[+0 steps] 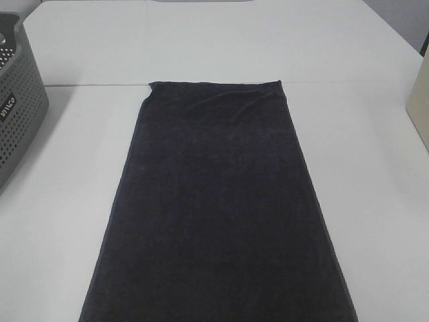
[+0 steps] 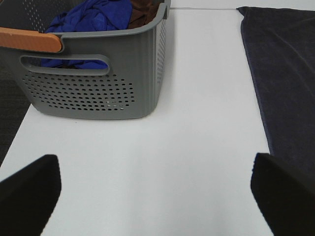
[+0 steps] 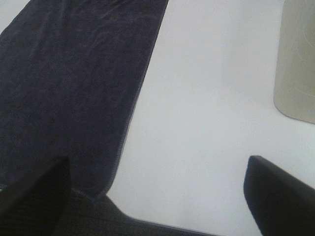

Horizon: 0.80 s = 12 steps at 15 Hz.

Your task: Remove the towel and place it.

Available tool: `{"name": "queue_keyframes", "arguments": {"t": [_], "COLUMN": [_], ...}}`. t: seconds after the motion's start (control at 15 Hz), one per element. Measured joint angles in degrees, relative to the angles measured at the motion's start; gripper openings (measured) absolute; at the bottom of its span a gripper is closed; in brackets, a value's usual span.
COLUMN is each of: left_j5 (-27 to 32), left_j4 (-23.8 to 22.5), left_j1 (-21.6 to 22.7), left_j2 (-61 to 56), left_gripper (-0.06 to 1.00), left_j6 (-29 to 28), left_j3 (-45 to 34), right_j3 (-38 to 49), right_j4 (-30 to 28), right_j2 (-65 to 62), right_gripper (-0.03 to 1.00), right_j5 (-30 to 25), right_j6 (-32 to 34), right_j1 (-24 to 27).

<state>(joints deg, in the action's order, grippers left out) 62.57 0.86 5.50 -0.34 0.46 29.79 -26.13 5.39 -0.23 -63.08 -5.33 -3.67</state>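
Leftmost, at the frame's left edge: grey perforated basket [image 1: 17,100], holding crumpled blue cloth [image 2: 93,17] plus something brown [image 2: 145,11]. Centre, running to the bottom edge: towel [image 1: 221,208], flat on white table [image 1: 375,201]. Right edge: beige object [image 1: 419,100]. Left gripper [image 2: 157,191] and right gripper [image 3: 157,196]: spread wide, gripping nothing.

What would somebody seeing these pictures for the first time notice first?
The dark towel comes first: it lies flat and spread lengthwise down the middle of the white table, running off the near edge of the overhead view. Next is the grey basket at the table's left edge, with blue cloth heaped inside. Both grippers, left and right, are open, each beside a long edge of the towel and holding nothing.
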Motion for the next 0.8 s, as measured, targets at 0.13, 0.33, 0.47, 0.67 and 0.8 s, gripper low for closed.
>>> {"name": "queue_keyframes", "arguments": {"t": [0.13, 0.33, 0.47, 0.67, 0.8], "left_j5": [0.00, 0.00, 0.00, -0.06, -0.06], "left_j4": [0.00, 0.00, -0.06, -0.86, -1.20], "left_j1": [0.00, 0.00, 0.00, 0.00, 0.00], "left_j2": [0.00, 0.00, 0.00, 0.00, 0.00], "left_gripper": [0.99, 0.99, 0.99, 0.99, 0.99], "left_j6": [0.00, 0.00, 0.00, 0.00, 0.00], "left_j3": [0.00, 0.00, 0.00, 0.00, 0.00], "right_j3": [0.00, 0.00, 0.00, 0.00, 0.00], "right_j4": [0.00, 0.00, 0.00, 0.00, 0.00], "right_j2": [0.00, 0.00, 0.00, 0.00, 0.00], "right_gripper": [0.92, 0.92, 0.92, 0.92, 0.92], "right_j5": [0.00, 0.00, 0.00, 0.00, 0.00], "right_j6": [0.00, 0.00, 0.00, 0.00, 0.00], "right_j1": [0.00, 0.00, 0.00, 0.00, 0.00]}}
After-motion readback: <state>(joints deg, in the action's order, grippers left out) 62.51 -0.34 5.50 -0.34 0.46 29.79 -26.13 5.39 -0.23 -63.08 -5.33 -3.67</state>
